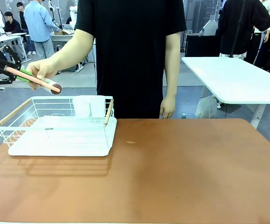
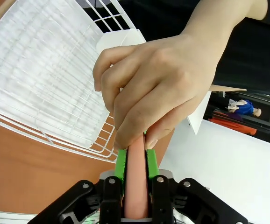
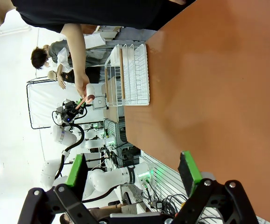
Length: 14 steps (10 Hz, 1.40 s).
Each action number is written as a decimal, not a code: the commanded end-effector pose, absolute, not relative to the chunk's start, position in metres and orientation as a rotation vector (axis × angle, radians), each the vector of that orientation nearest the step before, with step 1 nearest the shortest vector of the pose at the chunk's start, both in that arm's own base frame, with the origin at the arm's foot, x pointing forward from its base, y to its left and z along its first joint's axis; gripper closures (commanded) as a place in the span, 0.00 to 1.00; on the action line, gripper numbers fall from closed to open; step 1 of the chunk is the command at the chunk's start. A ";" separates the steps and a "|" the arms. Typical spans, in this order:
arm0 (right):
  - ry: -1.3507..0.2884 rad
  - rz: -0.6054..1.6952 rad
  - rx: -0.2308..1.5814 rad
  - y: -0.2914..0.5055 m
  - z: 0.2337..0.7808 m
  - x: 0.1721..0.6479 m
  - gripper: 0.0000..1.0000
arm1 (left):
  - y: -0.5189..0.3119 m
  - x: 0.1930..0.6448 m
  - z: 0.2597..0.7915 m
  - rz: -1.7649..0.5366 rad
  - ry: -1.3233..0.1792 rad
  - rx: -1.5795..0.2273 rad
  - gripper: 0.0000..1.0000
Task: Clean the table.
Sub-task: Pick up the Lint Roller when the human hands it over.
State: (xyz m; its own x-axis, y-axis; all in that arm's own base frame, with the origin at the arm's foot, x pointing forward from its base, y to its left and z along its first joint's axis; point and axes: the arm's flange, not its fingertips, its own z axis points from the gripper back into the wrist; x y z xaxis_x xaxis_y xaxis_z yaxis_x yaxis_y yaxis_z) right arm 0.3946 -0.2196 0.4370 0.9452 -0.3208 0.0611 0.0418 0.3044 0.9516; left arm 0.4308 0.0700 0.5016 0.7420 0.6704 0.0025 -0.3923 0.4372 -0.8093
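Note:
A salmon-pink handle [image 1: 37, 80] with a white, dark-ended roller on it hangs above the left end of the white wire rack [image 1: 60, 135]. My left gripper [image 1: 24, 73] is shut on one end of it. In the left wrist view the green pads [image 2: 121, 161] squeeze the handle [image 2: 136, 191] from both sides. A person's hand [image 2: 158, 88] grips the same thing just past my fingertips. The reddish-brown table [image 1: 181, 172] has a small crumb [image 1: 131, 142] near its middle. My right gripper [image 3: 132, 168] stands open with nothing between its fingers, high over the table [image 3: 209, 70].
Two white cups [image 1: 89, 106] stand at the rack's far side. The person stands at the table's far edge, the other hand [image 1: 166, 108] hanging by the edge. A white-topped table [image 1: 233, 79] stands at the back right.

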 end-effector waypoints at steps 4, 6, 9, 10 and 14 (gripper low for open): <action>-0.274 -0.224 1.257 -0.220 0.439 0.396 0.00 | 0.066 0.431 0.499 0.672 -0.362 -0.930 1.00; -0.274 -0.224 1.257 -0.220 0.439 0.396 0.00 | 0.067 0.431 0.502 0.670 -0.345 -0.899 1.00; -0.274 -0.224 1.257 -0.220 0.439 0.396 0.00 | 0.067 0.431 0.502 0.670 -0.345 -0.899 1.00; -0.274 -0.224 1.257 -0.220 0.439 0.396 0.00 | 0.067 0.431 0.502 0.670 -0.345 -0.899 1.00; -0.274 -0.224 1.257 -0.220 0.439 0.396 0.00 | 0.067 0.431 0.502 0.670 -0.345 -0.899 1.00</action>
State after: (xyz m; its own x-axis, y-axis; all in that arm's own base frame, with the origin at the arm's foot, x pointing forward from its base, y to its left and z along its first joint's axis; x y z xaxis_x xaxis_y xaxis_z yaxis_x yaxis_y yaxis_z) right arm 0.3946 -0.2195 0.4370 0.9452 -0.3207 0.0611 0.0418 0.3045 0.9516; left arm 0.4315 0.0664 0.5013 0.7475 0.6642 0.0018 -0.3891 0.4401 -0.8093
